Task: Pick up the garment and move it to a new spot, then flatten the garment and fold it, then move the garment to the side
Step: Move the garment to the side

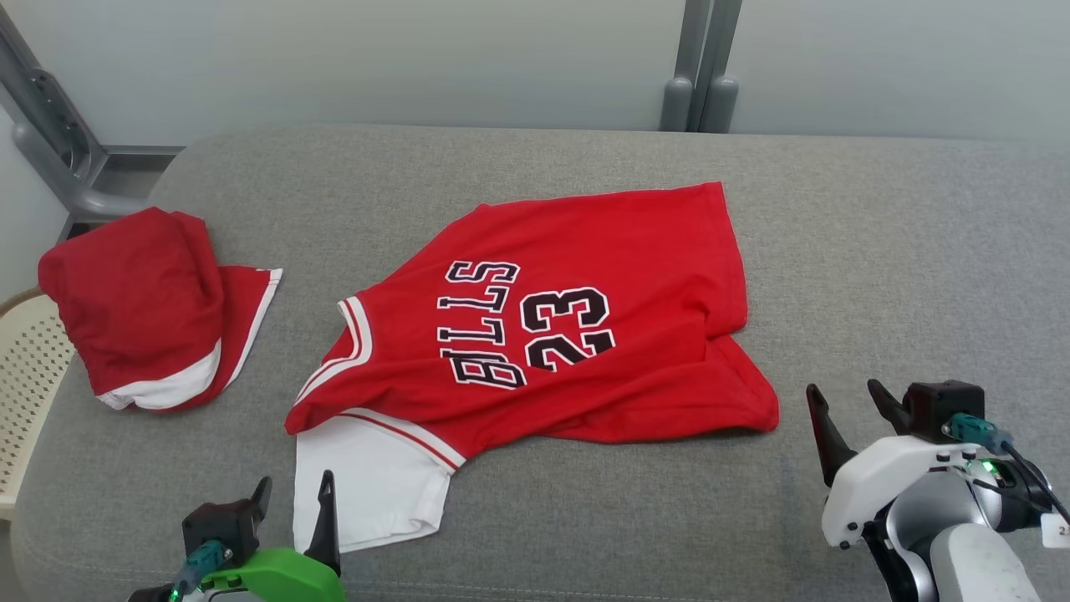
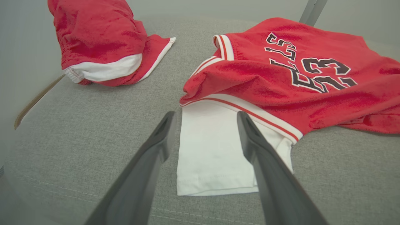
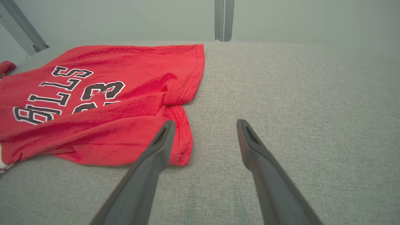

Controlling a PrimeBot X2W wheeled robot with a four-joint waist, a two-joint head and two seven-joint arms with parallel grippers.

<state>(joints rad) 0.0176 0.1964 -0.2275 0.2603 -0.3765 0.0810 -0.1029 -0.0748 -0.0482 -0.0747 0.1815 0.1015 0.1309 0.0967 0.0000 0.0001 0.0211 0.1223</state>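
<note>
Both claws stand with their fingers apart and grip nothing: the left claw (image 1: 296, 481) sits just short of the garment's white panel, and the right claw (image 1: 843, 389) hovers just beyond its red hem corner, over bare grey cushion (image 1: 878, 251). In the left wrist view, the white panel lies straight ahead between that claw's 2 fingers (image 2: 206, 115). In the right wrist view, the folded-over hem corner lies just ahead of the inner finger of that claw (image 3: 203, 122), to its left.

The garment, a red jersey (image 1: 552, 334), lies ahead of and between the 2 claws, print side up. It is mostly spread out, but it is creased, and the corner nearest the right claw is doubled over.

Judging by that, the task is at an early stage. Nothing is lifted, and whether this spot is already the new one cannot be told. Flattening looks partly achieved at best. Folding and moving the garment to the side are both left to do.

Counted:
- 2 claws, each with 2 dark fingers.
- 1 jersey.
- 1 other red bundle (image 1: 134, 309) with white trim, well off to the left of the left claw and apart from the jersey.
- 1 cream basket (image 1: 25, 359) beyond that bundle, at the cushion's edge.
</note>
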